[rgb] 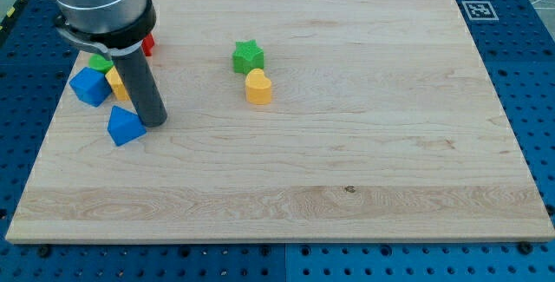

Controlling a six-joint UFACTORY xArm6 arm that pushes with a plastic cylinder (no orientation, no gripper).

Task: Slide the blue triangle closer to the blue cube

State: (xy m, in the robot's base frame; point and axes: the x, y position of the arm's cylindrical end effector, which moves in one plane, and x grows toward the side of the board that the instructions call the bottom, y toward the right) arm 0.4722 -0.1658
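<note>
Left of frame, my tip [154, 122] touches the blue triangle's [126, 127] right side; its apex points up-left toward the blue cube [89, 86]. I have no fingers to report.

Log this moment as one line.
my tip touching blue triangle, on its right | blue cube up-left, apart | not yet together

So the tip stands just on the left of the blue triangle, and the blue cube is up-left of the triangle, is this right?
Not quite. In the camera view, my tip stands just to the right of the blue triangle, not on its left. The rest holds: the blue cube is up-left of the triangle.
</note>
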